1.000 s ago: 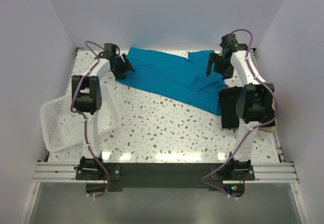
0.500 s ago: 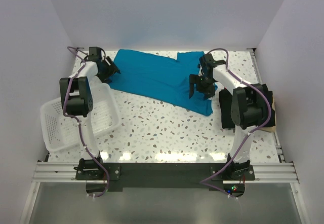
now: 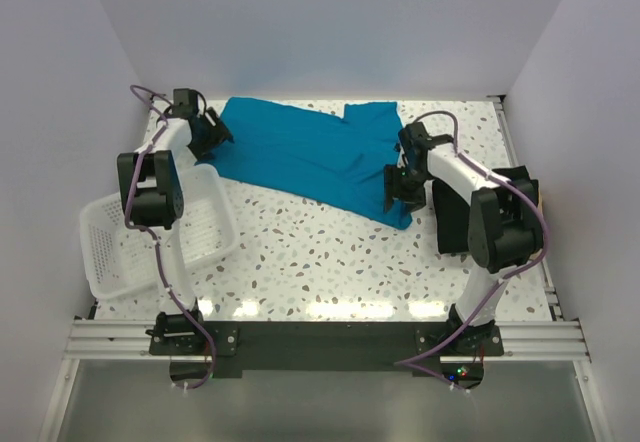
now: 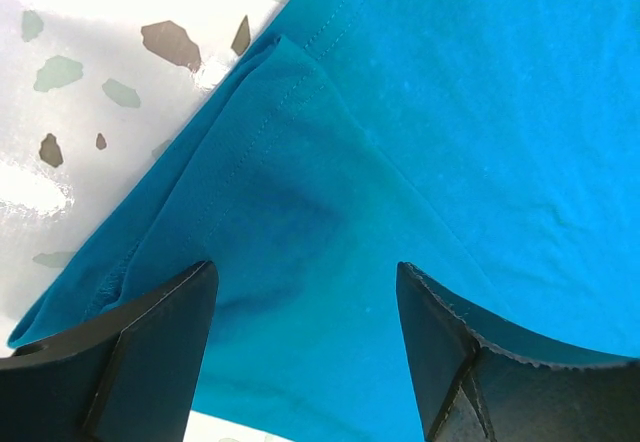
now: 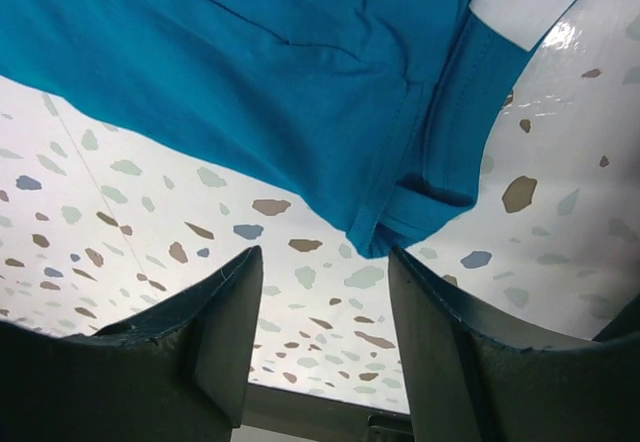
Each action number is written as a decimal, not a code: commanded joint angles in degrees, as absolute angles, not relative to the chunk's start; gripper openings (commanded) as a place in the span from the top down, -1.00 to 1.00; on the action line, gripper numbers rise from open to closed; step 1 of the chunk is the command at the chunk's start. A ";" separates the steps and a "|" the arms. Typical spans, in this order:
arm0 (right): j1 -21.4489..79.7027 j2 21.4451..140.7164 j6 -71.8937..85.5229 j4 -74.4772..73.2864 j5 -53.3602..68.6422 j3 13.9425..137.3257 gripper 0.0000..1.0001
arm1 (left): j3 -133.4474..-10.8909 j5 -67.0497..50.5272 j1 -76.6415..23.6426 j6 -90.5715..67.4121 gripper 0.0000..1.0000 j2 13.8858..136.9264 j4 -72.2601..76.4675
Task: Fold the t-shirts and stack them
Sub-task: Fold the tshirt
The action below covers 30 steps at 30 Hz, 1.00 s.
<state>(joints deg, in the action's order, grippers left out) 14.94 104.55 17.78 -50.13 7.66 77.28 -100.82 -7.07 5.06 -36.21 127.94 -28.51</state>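
- Table [image 3: 330,262] first, what did you log?
- Speckled white top, the biggest thing in the top view.
- Teal-blue t-shirt [image 3: 300,152]?
- It lay spread and a bit rumpled across the far half of the table. It ran from the far left down toward the right of centre, and one sleeve pointed at the far edge.
- Basket?
- White mesh basket [image 3: 120,252] sat at the left edge, set at an angle and up against the teal cloth. The left arm [image 3: 150,187] overlapped its far corner in the top view.
- Black t-shirt [image 3: 450,222]?
- At the right edge, just beside the teal shirt's near-right corner. It was mostly hidden under the right arm [image 3: 500,222], so I could not tell whether it was folded.
- Left gripper [image 4: 303,282]?
- It was at the teal shirt's near-left corner with its jaws apart. A hemmed flap of cloth showed in the gap and nothing was pinched. I could not tell whether the tips touched the cloth.
- Right gripper [image 5: 322,262]?
- It was over the near-right corner of the same shirt, jaws apart too. The corner's tip showed between them, unclamped, with speckled table behind.
- Anything smaller?
- White tag [image 5: 525,2] on the teal cloth, top right of the right wrist view.
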 commanded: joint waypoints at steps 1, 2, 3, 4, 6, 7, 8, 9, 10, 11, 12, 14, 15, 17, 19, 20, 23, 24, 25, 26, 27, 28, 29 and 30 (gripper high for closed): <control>15.47 103.97 17.67 -48.69 8.53 75.94 -0.12 | -103.01 -7.21 5.01 -34.63 -0.54 127.97 -28.56; 15.38 104.41 17.75 -48.52 8.18 75.50 -0.10 | -102.92 -7.21 4.92 -34.54 -0.54 128.06 -28.56; 15.38 104.59 17.75 -48.43 8.09 75.32 -0.08 | -102.92 -7.21 5.01 -34.37 -0.55 128.06 -28.56; 15.38 104.85 17.67 -48.34 8.00 75.24 -0.08 | -102.92 -7.21 5.01 -34.28 -0.55 128.06 -28.56; 15.38 105.38 17.75 -47.90 7.82 74.80 -0.04 | -102.83 -7.38 5.01 -34.19 -0.55 128.14 -28.56; 15.38 105.64 17.84 -47.55 7.91 74.71 -0.03 | -102.92 -7.30 5.01 -34.10 -0.55 128.23 -28.56; 15.38 105.91 17.84 -47.29 8.00 74.36 -0.01 | -103.01 -7.29 5.01 -34.10 -0.55 128.23 -28.56; 15.38 106.43 17.84 -47.11 8.00 74.18 0.03 | -103.01 -7.38 5.01 -34.01 -0.55 128.23 -28.48; 15.47 106.61 17.84 -46.85 7.91 73.92 0.06 | -103.01 -7.38 5.10 -33.93 -0.55 128.32 -28.56; 15.47 106.79 17.84 -46.67 7.82 73.48 0.07 | -103.01 -7.47 5.10 -33.84 -0.55 128.41 -28.56; 15.38 107.14 18.02 -46.67 7.74 73.22 0.09 | -103.01 -7.47 5.10 -33.75 -0.56 128.41 -28.65; 15.38 107.49 18.11 -46.41 7.73 72.51 0.21 | -103.09 -7.38 5.10 -33.58 -0.56 128.49 -28.56; 15.47 107.75 18.19 -46.32 7.56 72.51 0.27 | -103.01 -7.47 5.18 -33.40 -0.56 128.41 -28.74; 15.38 107.49 18.28 -46.67 6.51 72.16 0.47 | -103.01 -7.47 5.27 -33.31 -0.56 128.50 -28.74; 15.38 107.23 18.37 -46.84 5.37 72.07 0.61 | -103.01 -7.30 5.27 -32.87 -0.56 128.58 -28.65; 15.38 106.97 18.37 -47.19 4.23 72.16 0.67 | -103.01 -7.12 5.36 -32.70 -0.56 128.58 -28.57; 15.21 106.70 17.93 -48.60 2.64 72.51 0.72 | -103.09 -6.86 5.45 -31.73 -0.57 129.02 -28.39; 15.21 106.53 17.76 -49.04 2.38 72.60 0.72 | -103.18 -6.86 5.54 -31.21 -0.57 129.11 -28.48; 15.03 106.26 17.75 -49.65 2.03 72.60 0.72 | -103.18 -6.59 5.54 -30.85 -0.57 129.20 -28.48; 14.77 105.82 17.75 -49.83 1.76 72.60 0.71 | -103.18 -6.33 5.54 -30.59 -0.57 129.20 -28.39; 14.59 105.65 17.67 -50.10 1.76 72.60 0.70 | -103.18 -6.24 5.54 -29.89 -0.57 129.20 -28.30; 14.50 105.47 17.58 -50.53 1.67 72.60 0.70 | -103.18 -6.15 5.54 -29.53 -0.57 129.37 -28.21; 14.15 105.38 17.40 -50.80 1.67 72.68 0.69 | -103.10 -6.15 5.54 -29.18 -0.57 129.37 -28.04; 14.15 105.55 17.23 -50.97 1.50 72.60 0.68 | -103.10 -6.07 5.54 -28.40 -0.57 129.37 -27.86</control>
